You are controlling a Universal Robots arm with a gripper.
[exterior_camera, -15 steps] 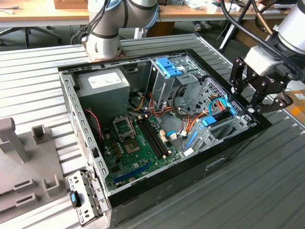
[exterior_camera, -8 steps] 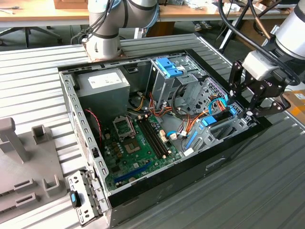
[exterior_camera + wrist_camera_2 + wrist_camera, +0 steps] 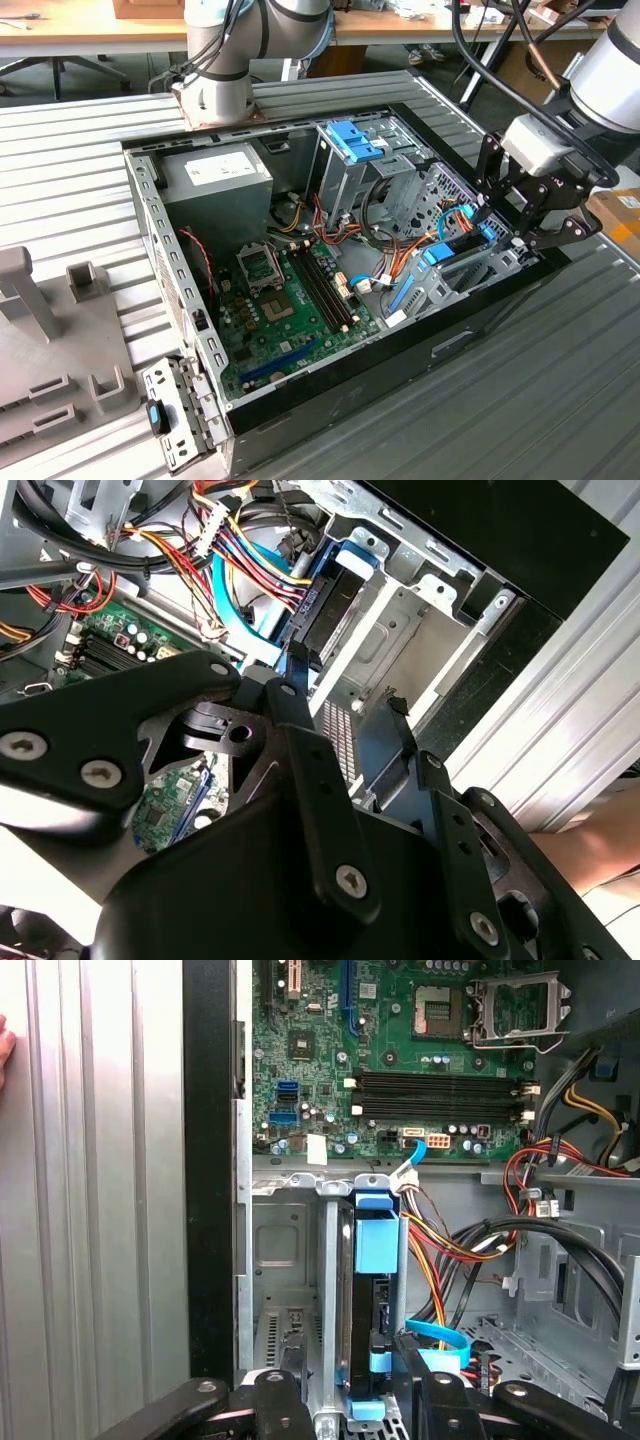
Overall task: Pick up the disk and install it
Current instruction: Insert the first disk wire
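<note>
The disk (image 3: 362, 1310) stands on edge in the metal drive bay at the case's front corner, a blue rail tab (image 3: 376, 1242) on its end. In the second wrist view the disk (image 3: 335, 598) looks dark, with a blue rail along it and cables plugged in beside it. In the exterior view the disk (image 3: 458, 246) sits low in the bay on that view's right. My gripper (image 3: 497, 228) hovers just over it, open. Its black fingers (image 3: 297, 675) straddle the slot without touching the disk. The gripper (image 3: 347, 683) (image 3: 350, 1402) appears in both wrist views.
The open case (image 3: 180, 290) holds a motherboard (image 3: 290, 300), a grey power-supply box (image 3: 215, 175), a metal cage with a blue latch (image 3: 352, 140) and coloured cables (image 3: 400, 235). A loose bracket (image 3: 170, 415) and a grey fixture (image 3: 40, 300) lie on the exterior view's left. A person's hand (image 3: 4, 1045) rests on the ribbed table.
</note>
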